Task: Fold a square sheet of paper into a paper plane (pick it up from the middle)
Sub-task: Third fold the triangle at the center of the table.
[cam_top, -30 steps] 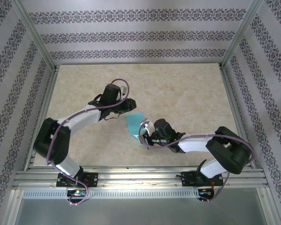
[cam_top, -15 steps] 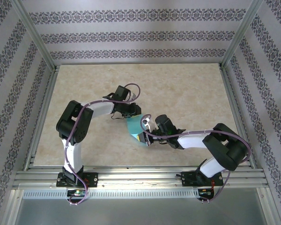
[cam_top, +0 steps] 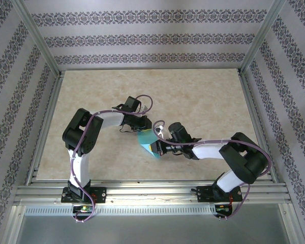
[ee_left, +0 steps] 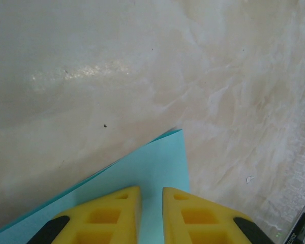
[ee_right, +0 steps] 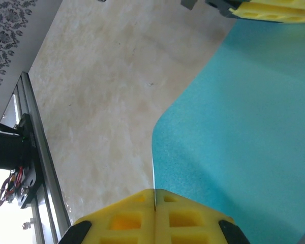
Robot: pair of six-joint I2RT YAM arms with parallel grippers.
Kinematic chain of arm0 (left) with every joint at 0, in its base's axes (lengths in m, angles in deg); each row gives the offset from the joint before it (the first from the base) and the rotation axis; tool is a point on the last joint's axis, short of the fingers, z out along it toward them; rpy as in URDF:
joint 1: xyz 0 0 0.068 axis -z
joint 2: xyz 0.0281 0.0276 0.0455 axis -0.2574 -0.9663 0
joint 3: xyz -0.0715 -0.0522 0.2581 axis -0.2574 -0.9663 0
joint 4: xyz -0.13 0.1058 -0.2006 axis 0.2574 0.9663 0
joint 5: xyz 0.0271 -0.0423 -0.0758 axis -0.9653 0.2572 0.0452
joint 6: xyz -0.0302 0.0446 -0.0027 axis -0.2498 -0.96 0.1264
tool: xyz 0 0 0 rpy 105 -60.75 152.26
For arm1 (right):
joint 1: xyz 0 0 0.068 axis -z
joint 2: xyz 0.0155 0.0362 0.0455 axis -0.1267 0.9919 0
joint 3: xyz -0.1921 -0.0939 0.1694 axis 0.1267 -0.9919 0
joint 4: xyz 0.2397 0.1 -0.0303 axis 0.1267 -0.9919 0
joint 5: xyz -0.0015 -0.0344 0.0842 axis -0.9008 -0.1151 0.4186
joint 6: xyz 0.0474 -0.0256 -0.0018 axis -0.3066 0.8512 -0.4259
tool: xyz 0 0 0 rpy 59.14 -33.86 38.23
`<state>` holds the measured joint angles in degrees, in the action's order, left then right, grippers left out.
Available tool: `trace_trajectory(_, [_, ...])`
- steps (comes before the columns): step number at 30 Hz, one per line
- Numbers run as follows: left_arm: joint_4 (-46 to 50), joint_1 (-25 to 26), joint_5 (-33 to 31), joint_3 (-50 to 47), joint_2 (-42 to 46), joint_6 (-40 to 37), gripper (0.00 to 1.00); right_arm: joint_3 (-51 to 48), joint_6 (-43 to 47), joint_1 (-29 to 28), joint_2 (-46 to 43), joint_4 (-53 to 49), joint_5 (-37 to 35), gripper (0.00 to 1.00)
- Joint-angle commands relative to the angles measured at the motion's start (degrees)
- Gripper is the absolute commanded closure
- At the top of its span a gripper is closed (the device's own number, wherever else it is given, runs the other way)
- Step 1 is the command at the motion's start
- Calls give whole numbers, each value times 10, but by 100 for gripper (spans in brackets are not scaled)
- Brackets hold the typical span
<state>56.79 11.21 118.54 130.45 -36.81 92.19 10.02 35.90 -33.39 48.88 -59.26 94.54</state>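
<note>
Right gripper is clamped tight, its two yellow fingers pressed flush together, and the near edge of the square sheet of paper runs straight into the seam between them. From where I stand it has the sheet pinched by that edge. The turquoise paper spreads away from the fingers in a soft curve rather than lying dead flat.

From above, the sheet sits near the middle of the beige marbled table, stretched between the two arms. The right gripper is at its near, lower end. The left gripper is at its far, upper end.

Looking along the left gripper, its yellow fingers stand with only a narrow slit between them, and the paper shows flat through that slit. One sharp corner of the sheet points out past the fingertips onto bare table. A thin darker line runs along its upper edge. Whether these fingers are touching the paper, I cannot tell.

In the right wrist view the left gripper's fingers sit at the sheet's far edge, and a metal rail borders the table.
</note>
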Motion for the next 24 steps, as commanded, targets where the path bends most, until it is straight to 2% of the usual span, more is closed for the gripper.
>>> trace_trajectory(1, [27, -1, -18, -23, -16, -20, 80, 18, -12, 9, 10, -11, 22, 100])
trace_trajectory(24, [28, -1, -3, -2, -9, -24, 79, 44, -39, 49, 72, -22, 32, 100])
